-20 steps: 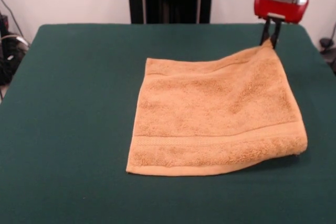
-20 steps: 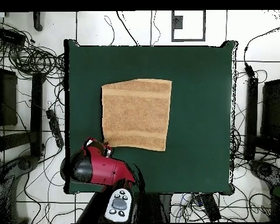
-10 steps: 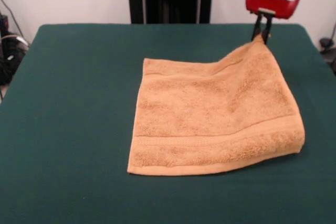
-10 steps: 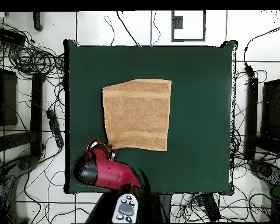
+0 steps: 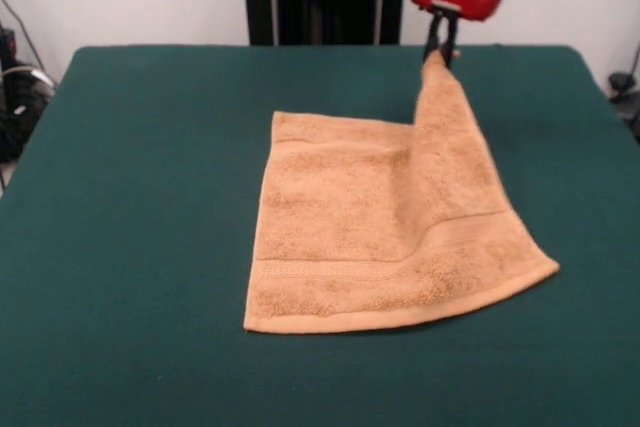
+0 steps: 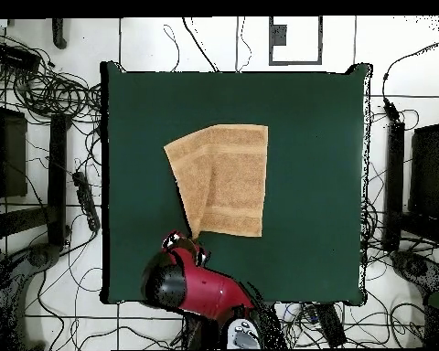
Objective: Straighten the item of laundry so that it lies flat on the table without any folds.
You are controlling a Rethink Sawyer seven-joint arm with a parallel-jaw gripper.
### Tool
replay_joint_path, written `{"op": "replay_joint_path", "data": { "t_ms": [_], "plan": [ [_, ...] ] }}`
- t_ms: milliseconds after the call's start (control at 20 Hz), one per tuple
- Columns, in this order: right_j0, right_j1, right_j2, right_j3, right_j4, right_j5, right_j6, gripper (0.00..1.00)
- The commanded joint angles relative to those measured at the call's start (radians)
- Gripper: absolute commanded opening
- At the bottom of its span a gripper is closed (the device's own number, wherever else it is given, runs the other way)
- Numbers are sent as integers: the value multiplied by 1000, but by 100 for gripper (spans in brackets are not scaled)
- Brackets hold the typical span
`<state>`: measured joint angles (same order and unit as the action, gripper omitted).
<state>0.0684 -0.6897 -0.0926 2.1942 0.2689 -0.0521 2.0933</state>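
The gripper [image 5: 440,50] pinches the far right corner of the towel [image 5: 380,237], lifting it off the surface [image 5: 140,197]. That side rises in a slanted fold; the rest lies flat mid-surface, with wide bare green all round.

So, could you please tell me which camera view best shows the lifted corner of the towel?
The front view: the gripper holds the towel corner raised above the table. The overhead view shows only the towel's narrowed outline, with the corner at the gripper.
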Motion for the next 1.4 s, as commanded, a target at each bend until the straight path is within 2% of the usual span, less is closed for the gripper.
{"op": "replay_joint_path", "data": {
  "t_ms": [50,200,450,900,1100,1300,1400],
  "plan": [
    [-33,81,147,167,-82,-171,262,0],
    [-18,145,148,161,-83,-248,300,0],
    [62,186,141,118,12,-260,321,0],
    [184,161,162,40,196,-176,349,0],
    [270,145,137,15,308,-116,363,0],
    [313,135,132,-2,373,-87,362,0],
    [306,131,142,-3,376,-86,359,0]
  ]
}}
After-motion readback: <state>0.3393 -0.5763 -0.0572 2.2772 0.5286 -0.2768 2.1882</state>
